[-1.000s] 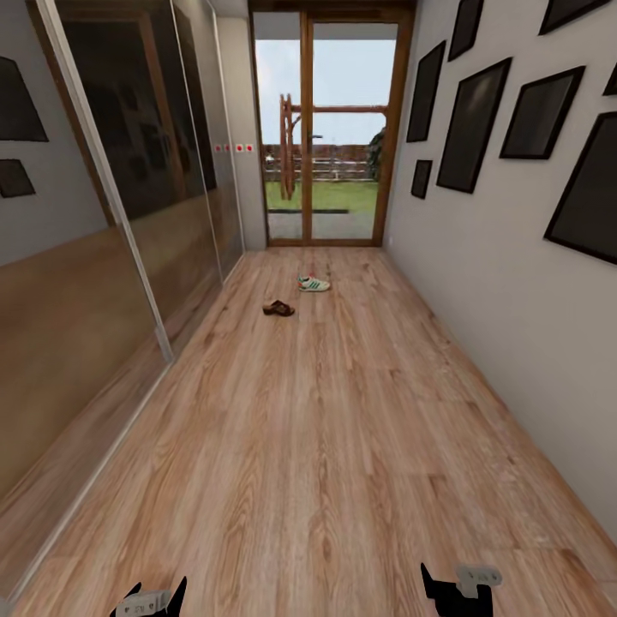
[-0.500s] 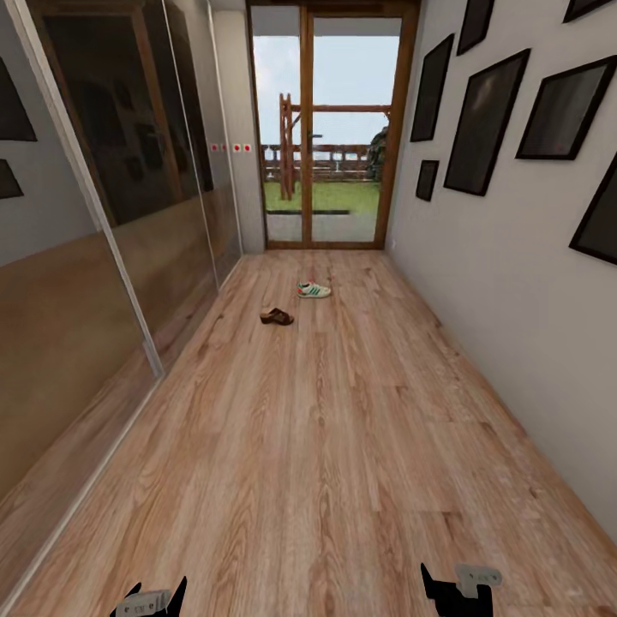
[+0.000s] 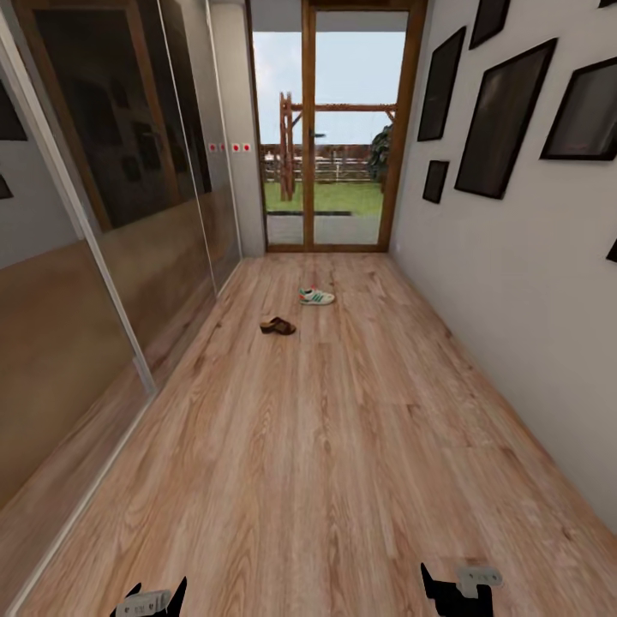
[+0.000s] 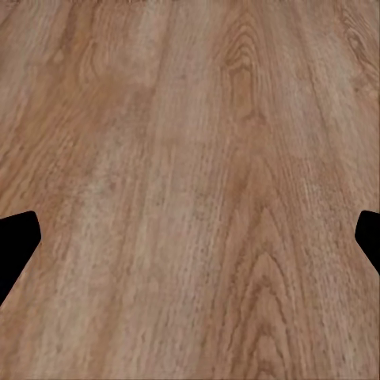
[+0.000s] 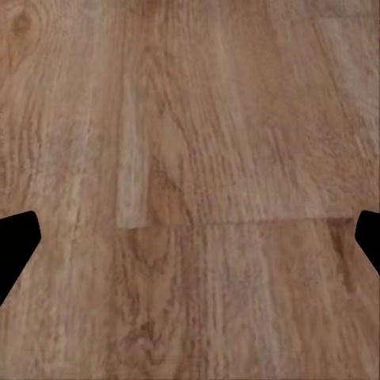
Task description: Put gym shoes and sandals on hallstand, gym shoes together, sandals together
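One gym shoe [image 3: 316, 296], off-white with green stripes, lies far down the corridor floor [image 3: 343, 446] near the glass door. One dark brown sandal [image 3: 278, 326] lies a little nearer and to its left. Both are far ahead of my arms. My left gripper [image 3: 157, 593] and right gripper [image 3: 454, 590] peek in at the bottom edge of the head view, low over bare planks. In the left wrist view the left gripper [image 4: 190, 237] is open with only floor between its fingers. The right gripper [image 5: 190, 237] is likewise open and holds nothing. The hallstand is out of view.
Mirrored sliding wardrobe doors [image 3: 103, 240] line the left side. A white wall with black picture frames [image 3: 501, 120] runs along the right. A wood-framed glass door [image 3: 330, 137] closes the far end. A wide strip of plank floor runs between me and the shoes.
The whole view has shifted: the camera has advanced down the corridor, so the shoe and sandal sit slightly lower and the walls closer. Both grippers keep their places in the frame.
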You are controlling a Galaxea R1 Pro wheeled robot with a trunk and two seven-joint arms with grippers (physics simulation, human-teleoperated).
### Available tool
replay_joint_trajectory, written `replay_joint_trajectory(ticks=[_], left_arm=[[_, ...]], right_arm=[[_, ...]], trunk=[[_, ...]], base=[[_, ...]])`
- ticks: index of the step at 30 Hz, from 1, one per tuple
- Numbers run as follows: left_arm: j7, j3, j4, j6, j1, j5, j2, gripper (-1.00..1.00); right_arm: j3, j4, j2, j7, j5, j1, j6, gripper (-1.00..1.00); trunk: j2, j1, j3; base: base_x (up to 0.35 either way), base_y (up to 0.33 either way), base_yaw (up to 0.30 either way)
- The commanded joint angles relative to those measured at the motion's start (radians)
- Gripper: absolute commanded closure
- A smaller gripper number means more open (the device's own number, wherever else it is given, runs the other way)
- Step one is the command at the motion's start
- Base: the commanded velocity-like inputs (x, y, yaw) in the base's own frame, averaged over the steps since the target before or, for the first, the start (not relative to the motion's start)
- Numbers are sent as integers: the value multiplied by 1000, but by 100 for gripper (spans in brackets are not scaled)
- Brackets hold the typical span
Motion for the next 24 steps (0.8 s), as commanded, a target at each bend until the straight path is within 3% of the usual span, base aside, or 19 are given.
replay_joint_trajectory(ticks=[1, 24], left_arm=[[-10, 2, 1, 0, -1, 10, 0, -100], [-9, 2, 1, 0, 0, 11, 1, -100]], right_arm=[[-8, 1, 0, 9, -1, -1, -3, -100], [-8, 1, 0, 9, -1, -1, -4, -100]], trunk=[[0, 0, -1], [0, 0, -1]], base=[[333, 117, 0], [334, 26, 0]])
